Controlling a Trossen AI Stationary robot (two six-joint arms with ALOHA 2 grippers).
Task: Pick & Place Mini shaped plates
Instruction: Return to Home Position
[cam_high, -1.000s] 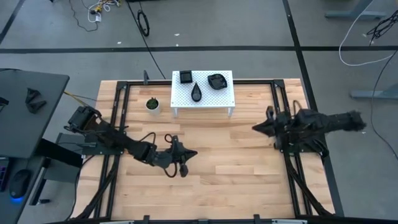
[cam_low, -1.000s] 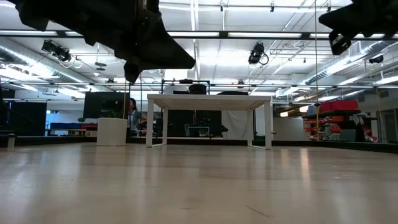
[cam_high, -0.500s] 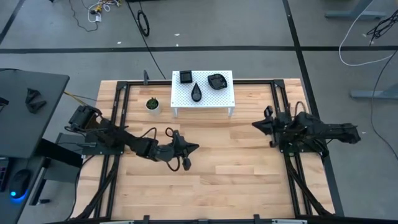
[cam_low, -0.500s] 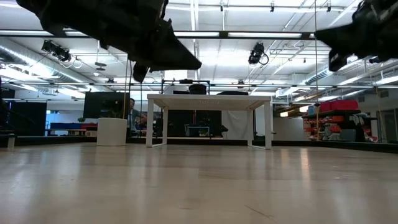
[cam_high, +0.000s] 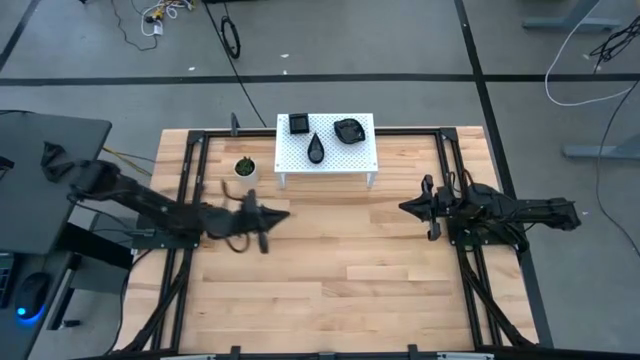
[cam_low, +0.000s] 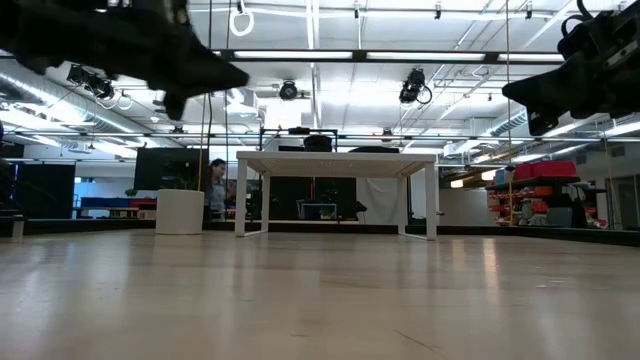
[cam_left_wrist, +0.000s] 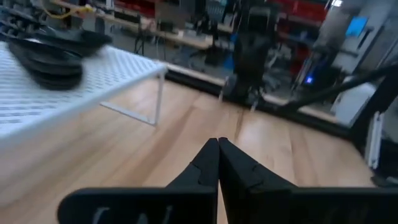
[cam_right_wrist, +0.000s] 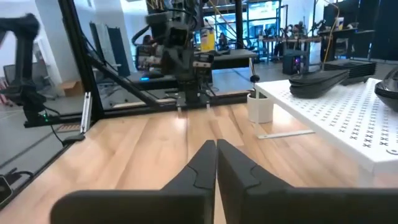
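Note:
The mini shaped plates are glossy black dishes on the white perforated stand (cam_high: 326, 150) at the table's far edge: a square stack (cam_high: 299, 123), a teardrop one (cam_high: 316, 148) and a rounded leaf one (cam_high: 348, 130). In the left wrist view, stacked plates (cam_left_wrist: 50, 53) rest on the stand's top. My left gripper (cam_high: 280, 213) hovers shut over the table, near and left of the stand, its fingers closed to a point (cam_left_wrist: 217, 142). My right gripper (cam_high: 405, 207) hovers shut to the right of the stand, pointing toward the table's left (cam_right_wrist: 216, 144). Neither holds anything.
A small white pot with a green plant (cam_high: 245, 168) stands left of the stand, near my left gripper. A black frame (cam_high: 196, 150) runs along the table's sides and far edge. Bare wood (cam_high: 350, 280) spreads across the near half. A person (cam_low: 214, 185) shows in the room beyond.
My left gripper has swung back from the table's middle toward the left and far edges, closer to the plant pot, still shut. My right gripper has come down a little and reached slightly toward the table's left. The plates have stayed on the stand.

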